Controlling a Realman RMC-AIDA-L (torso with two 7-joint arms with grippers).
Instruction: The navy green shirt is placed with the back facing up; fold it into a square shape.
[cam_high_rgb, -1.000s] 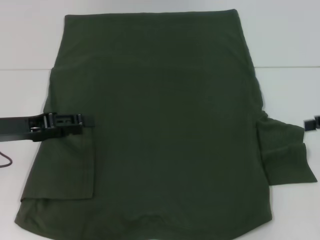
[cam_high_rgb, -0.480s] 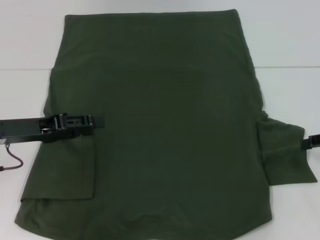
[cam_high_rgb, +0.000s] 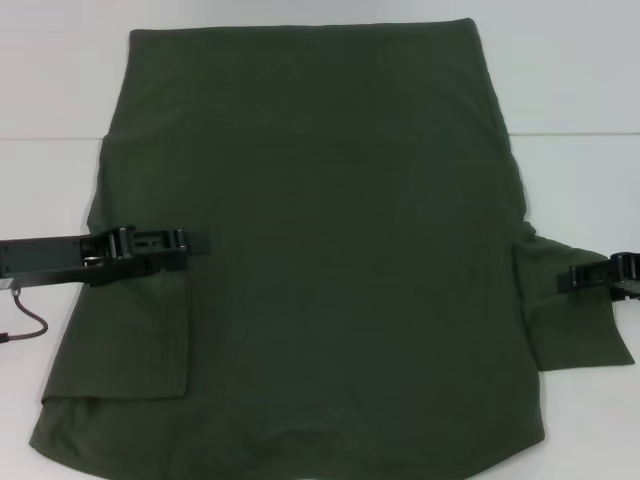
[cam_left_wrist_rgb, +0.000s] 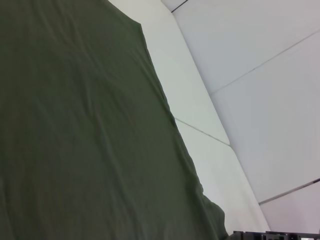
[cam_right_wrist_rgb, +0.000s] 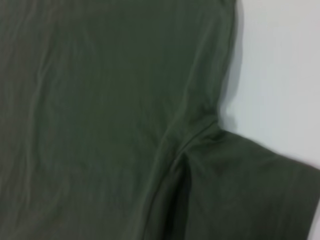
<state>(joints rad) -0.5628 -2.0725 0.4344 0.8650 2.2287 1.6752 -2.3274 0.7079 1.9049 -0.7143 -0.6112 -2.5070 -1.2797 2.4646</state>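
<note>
1. Because the navy green shirt (cam_high_rgb: 320, 250) lies spread flat and fills most of the white table (cam_high_rgb: 580, 90), it reads as a big, limp sheet: soft matte cloth, light, no stiffness of its own, and probably not slippery on the tabletop.
2. State of the shirt: the sleeve on the robot's left (cam_high_rgb: 140, 335) is already folded in over the body, its straight edge lying on the cloth. The sleeve on the robot's right (cam_high_rgb: 570, 320) sticks out past the side seam onto the table, with a crease at the armpit (cam_right_wrist_rgb: 182, 150).
3. Handling judgement: a cloth this soft will sag and drag wherever it is not held, so a pinch at an edge or a corner should carry better than a pinch in the middle. The outer hem of the right sleeve looks like the next place to take hold, then the side hems for the long folds.
4. Left gripper (cam_high_rgb: 195, 243) reaches in high over the shirt, above the folded sleeve. Whether its fingers are apart or together cannot be told.
5. Right gripper (cam_high_rgb: 575, 277) sits over the upper part of the unfolded sleeve. Its finger state cannot be told either.
6. Risk: a one-layer pinch may pull wrinkles across the body.
</note>
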